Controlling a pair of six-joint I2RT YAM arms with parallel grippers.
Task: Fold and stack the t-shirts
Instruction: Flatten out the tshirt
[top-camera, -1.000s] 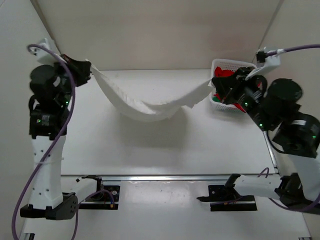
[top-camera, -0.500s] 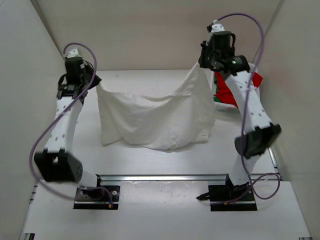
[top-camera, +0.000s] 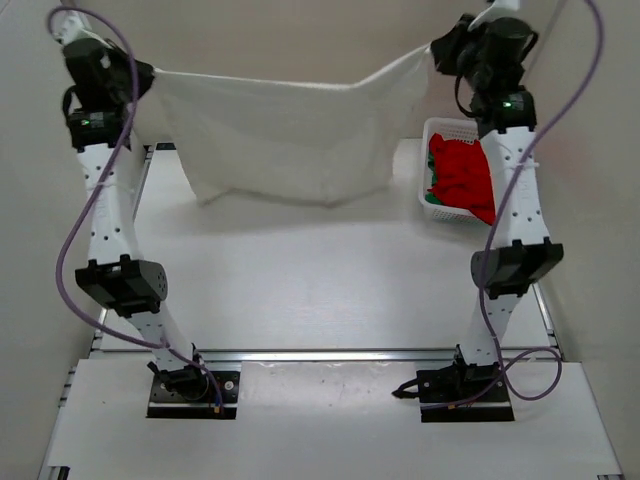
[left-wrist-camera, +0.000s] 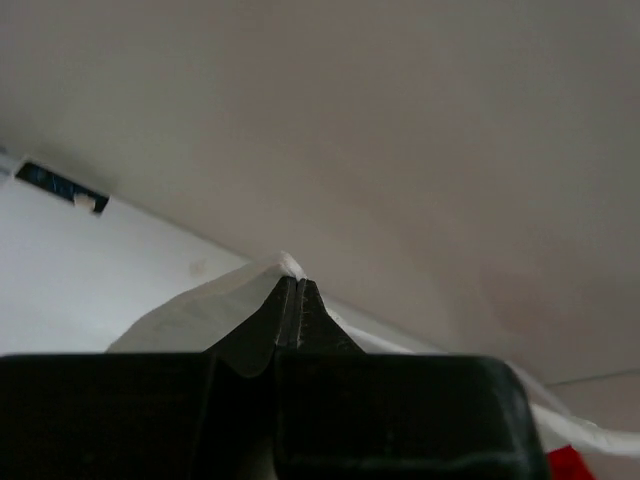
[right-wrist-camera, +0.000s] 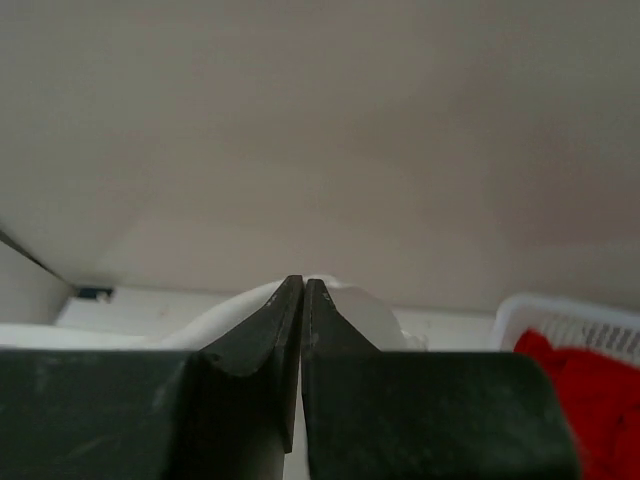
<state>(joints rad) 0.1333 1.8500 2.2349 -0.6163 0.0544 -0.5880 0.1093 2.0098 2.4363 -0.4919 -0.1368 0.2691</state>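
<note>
The off-white t-shirt (top-camera: 285, 135) hangs stretched high over the back of the table between both raised arms. My left gripper (top-camera: 143, 75) is shut on its left top corner, my right gripper (top-camera: 432, 52) shut on its right top corner. In the left wrist view the jaws of the left gripper (left-wrist-camera: 297, 283) pinch white cloth (left-wrist-camera: 215, 300); in the right wrist view the right gripper (right-wrist-camera: 304, 283) pinches white cloth (right-wrist-camera: 365, 310) too. A red t-shirt (top-camera: 465, 178) lies in the white basket (top-camera: 440, 130), with a sliver of green t-shirt (top-camera: 428, 197) at its left edge.
The basket stands at the back right beside the right arm's forearm (top-camera: 515, 170). The left arm (top-camera: 105, 200) rises along the table's left edge. Bare white tabletop (top-camera: 320, 280) lies below the hanging shirt. Enclosure walls stand close behind both grippers.
Both arms have carried the off-white shirt back from sagging over the table to stretched wide near the back wall. The red shirt in the basket is uncovered now.
</note>
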